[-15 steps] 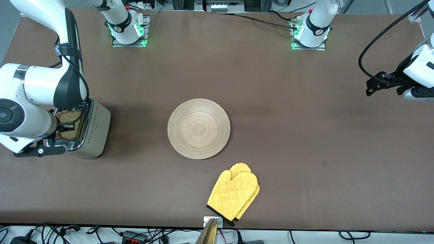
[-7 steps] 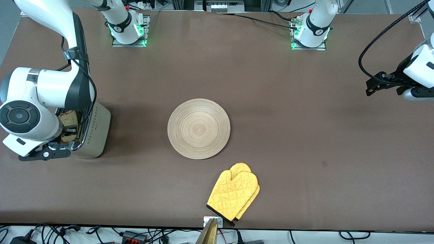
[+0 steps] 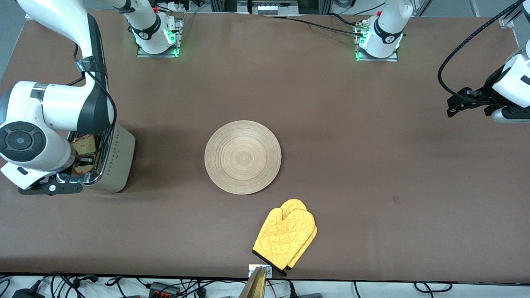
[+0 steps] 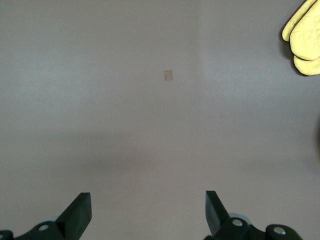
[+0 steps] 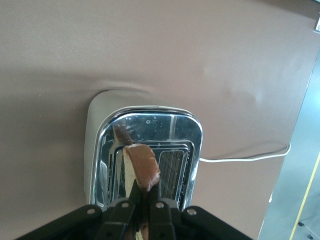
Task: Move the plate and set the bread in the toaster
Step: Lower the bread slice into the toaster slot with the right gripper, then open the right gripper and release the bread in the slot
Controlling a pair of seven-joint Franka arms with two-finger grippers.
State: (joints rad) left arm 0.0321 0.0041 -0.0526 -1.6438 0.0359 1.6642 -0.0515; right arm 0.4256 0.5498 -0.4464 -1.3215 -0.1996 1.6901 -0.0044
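The toaster [image 3: 118, 159] stands at the right arm's end of the table, its chrome top [image 5: 150, 122] showing in the right wrist view. My right gripper [image 3: 83, 159] is over it, shut on the bread [image 3: 85, 145]. In the right wrist view the gripper [image 5: 145, 192] holds the slice [image 5: 142, 167] edge-on over the slots; I cannot tell whether its lower end is inside one. The wooden plate [image 3: 243, 157] lies empty at the table's middle. My left gripper [image 3: 453, 108] waits open and empty over the left arm's end of the table, also shown in the left wrist view [image 4: 147, 215].
A yellow oven mitt [image 3: 285, 238] lies nearer to the front camera than the plate, close to the table's front edge; it also shows in the left wrist view [image 4: 305, 45]. The toaster's white cord [image 5: 245, 157] trails from it across the table.
My right wrist has shifted and turned over the toaster. The bread still shows its broad face to the front camera. The left arm has not moved.
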